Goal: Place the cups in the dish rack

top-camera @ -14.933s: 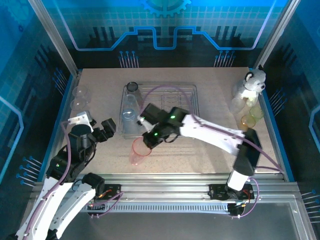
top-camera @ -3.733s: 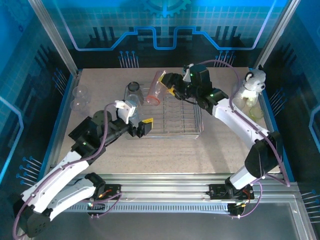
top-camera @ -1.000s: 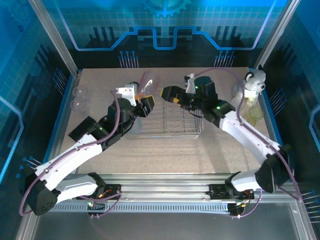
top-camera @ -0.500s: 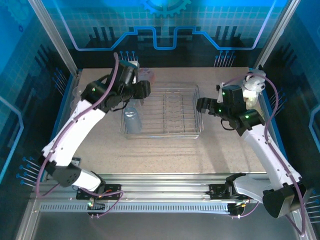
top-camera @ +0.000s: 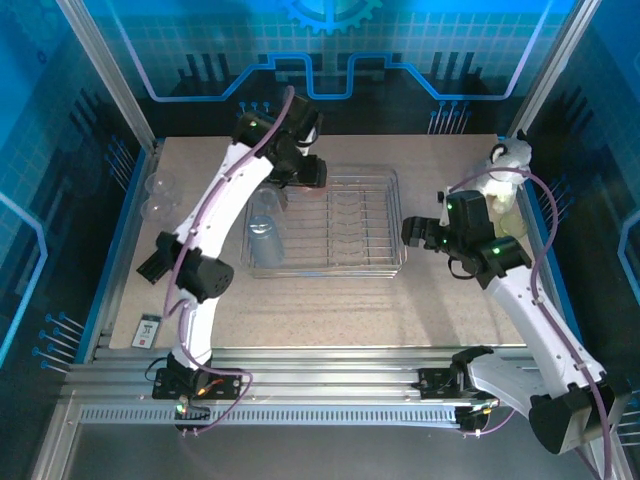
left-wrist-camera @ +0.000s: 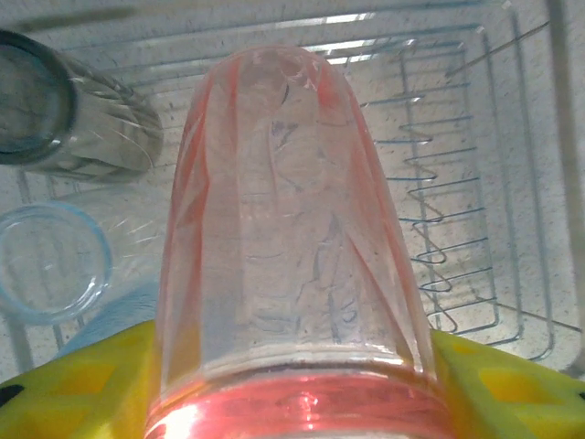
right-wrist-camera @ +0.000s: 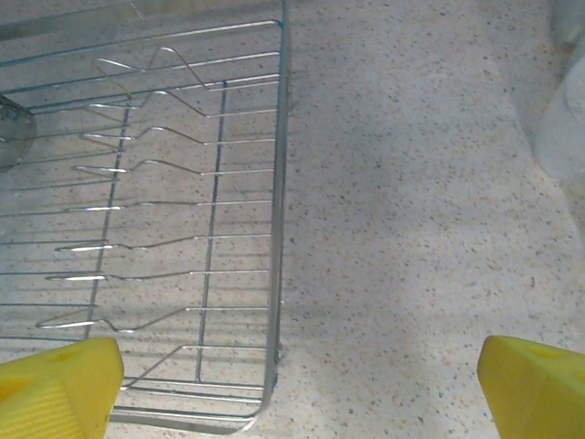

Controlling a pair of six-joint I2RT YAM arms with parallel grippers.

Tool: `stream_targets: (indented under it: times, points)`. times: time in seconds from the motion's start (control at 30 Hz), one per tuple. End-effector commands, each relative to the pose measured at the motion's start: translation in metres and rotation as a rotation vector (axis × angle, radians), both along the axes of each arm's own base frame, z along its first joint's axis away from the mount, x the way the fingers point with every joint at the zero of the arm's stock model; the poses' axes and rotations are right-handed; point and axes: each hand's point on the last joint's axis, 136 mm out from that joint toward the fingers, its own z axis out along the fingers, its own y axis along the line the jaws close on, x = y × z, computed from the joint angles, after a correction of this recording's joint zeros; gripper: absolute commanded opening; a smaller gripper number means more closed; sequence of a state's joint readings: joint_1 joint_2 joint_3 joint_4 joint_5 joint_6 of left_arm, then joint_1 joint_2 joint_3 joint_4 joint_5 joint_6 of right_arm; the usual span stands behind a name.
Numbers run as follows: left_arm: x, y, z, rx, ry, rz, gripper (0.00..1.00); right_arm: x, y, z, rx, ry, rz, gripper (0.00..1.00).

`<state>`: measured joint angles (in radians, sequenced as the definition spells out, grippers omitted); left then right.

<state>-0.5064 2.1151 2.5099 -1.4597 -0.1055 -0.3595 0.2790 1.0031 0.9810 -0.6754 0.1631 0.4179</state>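
Observation:
My left gripper (left-wrist-camera: 292, 402) is shut on the pink-red cup (left-wrist-camera: 288, 247), its yellow fingers (left-wrist-camera: 73, 393) pressed to either side near the rim. In the top view the left gripper (top-camera: 308, 170) hangs over the far-left corner of the dish rack (top-camera: 396, 205). Below the held cup, a pale blue cup (left-wrist-camera: 50, 261) and a smoky grey cup (left-wrist-camera: 69, 119) sit in the dish rack (left-wrist-camera: 457, 274). The pale blue cup (top-camera: 265, 235) stands at the rack's left end. My right gripper (top-camera: 410, 232) stands open just right of the rack, over bare table beside the rack's corner (right-wrist-camera: 279, 183), and the right gripper (right-wrist-camera: 297, 384) holds nothing.
Two clear cups (top-camera: 158, 195) stand by the table's left edge. A grey-white plush animal (top-camera: 505, 165) sits at the far right, behind my right arm. A small card (top-camera: 147, 330) lies at the near left. A blurred pale cup (right-wrist-camera: 567, 128) shows at the right wrist view's edge.
My left arm has swung right with the pink-red cup to the rack's far-left corner. My right gripper has drawn back slightly and opened beside the rack.

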Motion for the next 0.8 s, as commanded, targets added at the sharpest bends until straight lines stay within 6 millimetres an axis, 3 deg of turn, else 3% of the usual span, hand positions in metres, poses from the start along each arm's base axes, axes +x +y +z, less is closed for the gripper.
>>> stream_targets:
  times: [0.0,0.23,0.53,0.77]
  points:
    - [-0.004,0.008,-0.003,-0.005,0.058,-0.005,0.0,-0.007,-0.013,-0.002,-0.016,-0.004,-0.053,1.0]
    - [0.011,0.011,-0.03,-0.002,0.114,0.011,0.0,-0.012,-0.022,-0.009,-0.041,-0.002,-0.087,1.0]
    - [0.01,0.005,-0.065,0.008,0.219,-0.025,0.0,-0.01,-0.023,-0.014,-0.042,0.007,-0.102,1.0]
    - [0.014,0.006,-0.077,0.023,0.236,-0.026,0.0,-0.006,-0.022,-0.017,-0.045,0.016,-0.1,1.0]
